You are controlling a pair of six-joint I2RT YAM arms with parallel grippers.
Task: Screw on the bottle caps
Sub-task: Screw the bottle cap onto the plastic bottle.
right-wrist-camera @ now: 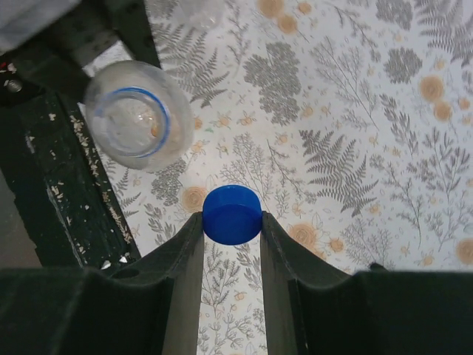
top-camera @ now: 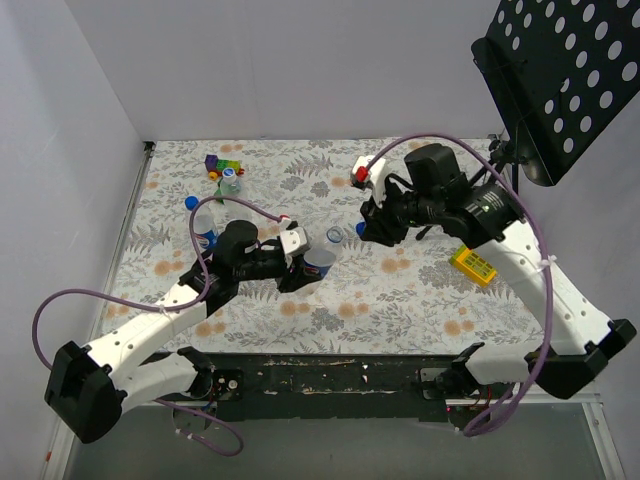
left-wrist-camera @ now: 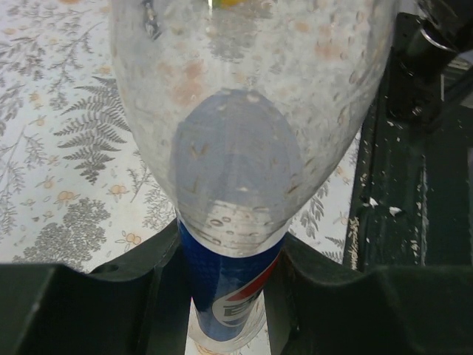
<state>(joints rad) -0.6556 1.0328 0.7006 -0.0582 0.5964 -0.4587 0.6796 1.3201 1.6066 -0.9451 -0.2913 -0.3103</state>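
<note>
My left gripper (top-camera: 303,270) is shut on a clear bottle (top-camera: 320,260) with a blue Pepsi label (left-wrist-camera: 225,285), gripping it at the label and holding it near the table's middle. Its open mouth (top-camera: 334,236) with a blue ring also shows in the right wrist view (right-wrist-camera: 138,115). My right gripper (top-camera: 363,229) is shut on a bright blue cap (right-wrist-camera: 232,214), held between the fingertips above the cloth, just to the right of the bottle's mouth and apart from it.
Another Pepsi bottle (top-camera: 205,230) stands at the left with a blue cap (top-camera: 191,202) on it. A clear bottle (top-camera: 231,182) stands next to toy blocks (top-camera: 222,164) at the back left. A yellow box (top-camera: 472,264) lies at the right. A black perforated stand (top-camera: 560,70) overhangs the back right.
</note>
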